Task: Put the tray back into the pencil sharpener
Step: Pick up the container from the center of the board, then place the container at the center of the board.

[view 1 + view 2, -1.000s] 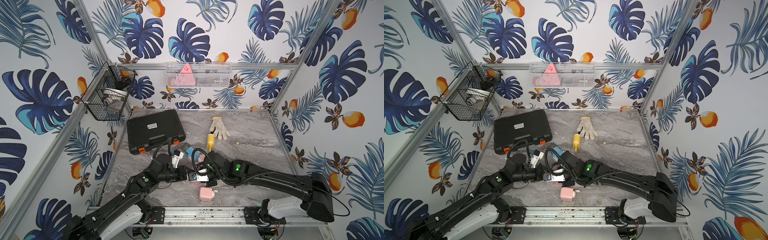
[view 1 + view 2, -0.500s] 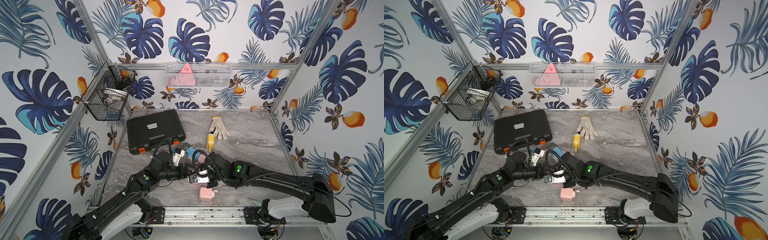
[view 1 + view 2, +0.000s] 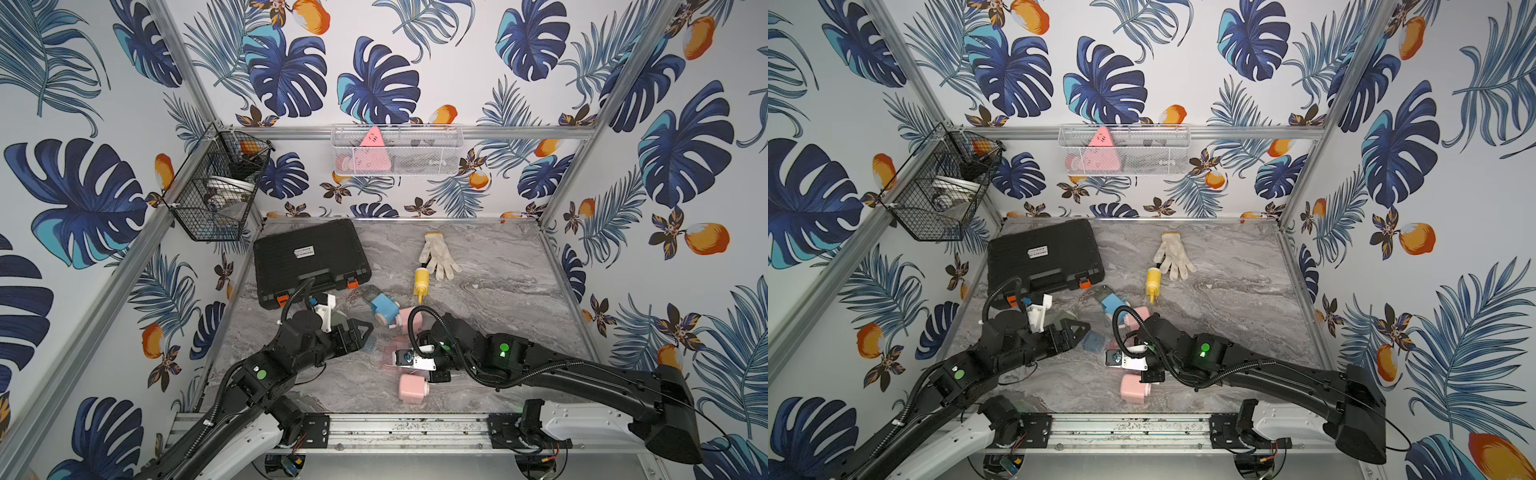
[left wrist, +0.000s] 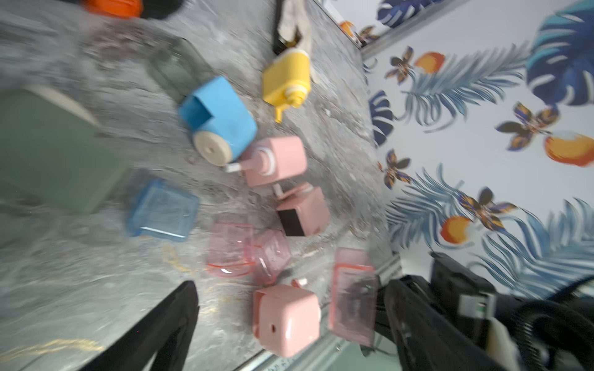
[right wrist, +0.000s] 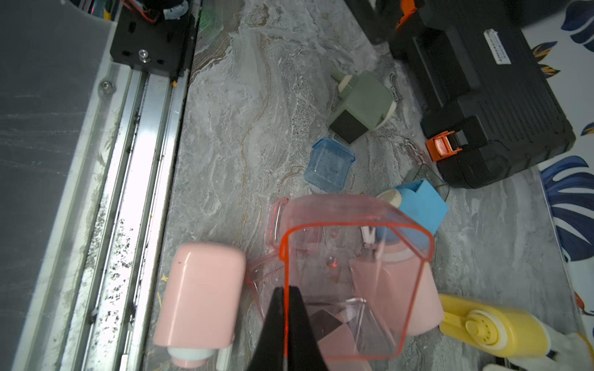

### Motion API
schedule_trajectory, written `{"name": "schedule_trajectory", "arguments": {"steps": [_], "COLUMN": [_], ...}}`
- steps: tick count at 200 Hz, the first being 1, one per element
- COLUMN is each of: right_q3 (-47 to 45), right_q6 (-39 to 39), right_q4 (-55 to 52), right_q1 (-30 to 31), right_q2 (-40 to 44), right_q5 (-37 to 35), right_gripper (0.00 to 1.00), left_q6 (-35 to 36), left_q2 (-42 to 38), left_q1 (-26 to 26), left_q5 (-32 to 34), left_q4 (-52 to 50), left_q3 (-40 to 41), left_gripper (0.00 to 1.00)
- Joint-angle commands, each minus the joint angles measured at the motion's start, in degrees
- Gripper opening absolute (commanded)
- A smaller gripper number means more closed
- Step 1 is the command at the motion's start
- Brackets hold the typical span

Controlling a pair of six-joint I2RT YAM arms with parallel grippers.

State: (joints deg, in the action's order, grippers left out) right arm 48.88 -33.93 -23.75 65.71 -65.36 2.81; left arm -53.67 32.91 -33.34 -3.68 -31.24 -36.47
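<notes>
Change: left gripper (image 3: 362,337) has opened wide, empty.
Grip: right gripper (image 5: 285,293) clenched on pink tray (image 5: 353,253) wall, in front of black case (image 3: 309,257).

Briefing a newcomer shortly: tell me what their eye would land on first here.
The right tool, shut on the wall of a see-through pink tray near the table's front edge, stands out first. Near it lie a pink sharpener, a blue sharpener and a yellow sharpener, with a big black case at the table's back left.
</notes>
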Motion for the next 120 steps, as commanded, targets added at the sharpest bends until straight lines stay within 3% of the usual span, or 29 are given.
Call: {"name": "schedule_trajectory", "arguments": {"steps": [1,25,55,120], "right_q3": [3.53,10.37,17.69,21.46], "right_q6": [9.05,15.00,19.60,19.04], "right_q4": [-3.33,-12.62,-18.90,-13.96], "right_q1": [2.89,10.31,17.18,19.63], "right_q2": [-1.91,-9.82,-18.08,-30.18], "right_q5": [-3.12,-10.06,-12.89,-8.90], "right_gripper": [0.00,0.00,0.00,0.00], "left_q6": [-4.38,-9.76,-15.54,-24.91], "left_q2": [-2.66,-4.86,-9.26,-18.91], "left_q1": [0.12,0.11,0.04,0.04], "left_q5": [17.21,24.94,27.85,42.08], "left_q4": [-13.25,-19.30,-20.15,-35.67], "left_q3": [-0.61,0.20,3.90,0.45], "left_gripper": [0.90,0.85,0.83,0.83]}}
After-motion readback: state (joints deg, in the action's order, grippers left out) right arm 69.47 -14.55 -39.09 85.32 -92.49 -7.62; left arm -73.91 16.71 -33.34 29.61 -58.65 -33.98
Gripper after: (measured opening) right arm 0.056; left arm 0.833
